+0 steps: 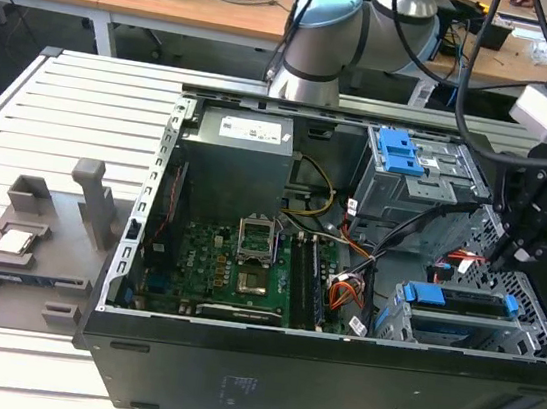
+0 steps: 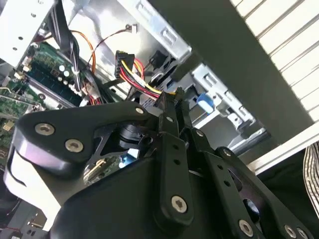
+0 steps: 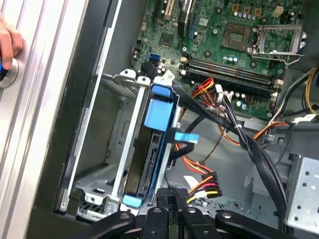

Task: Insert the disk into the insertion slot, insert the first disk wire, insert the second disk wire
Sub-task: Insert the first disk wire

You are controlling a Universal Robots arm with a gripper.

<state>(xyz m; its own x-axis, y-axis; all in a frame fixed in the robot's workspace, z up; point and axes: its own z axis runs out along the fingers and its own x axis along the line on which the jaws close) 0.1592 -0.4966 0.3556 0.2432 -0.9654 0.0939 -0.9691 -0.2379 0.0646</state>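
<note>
**Disk in the slot, gripper closed just outside it**

The disk (image 3: 158,115) sits inside the slot (image 3: 117,130), with its blue carrier showing along the slot's open side. The gripper (image 3: 168,201) hovers just outside that side, jaws drawn together; I cannot tell whether they nip a wire. A plug (image 3: 203,185) with yellow, red and black wires hangs near the slot, just beside the gripper. The disk looks stiff, dense and knock-shy, best held by the carrier's edges rather than the label. The wires look limp and springy, so the hard plug body is the place to grip.
</note>
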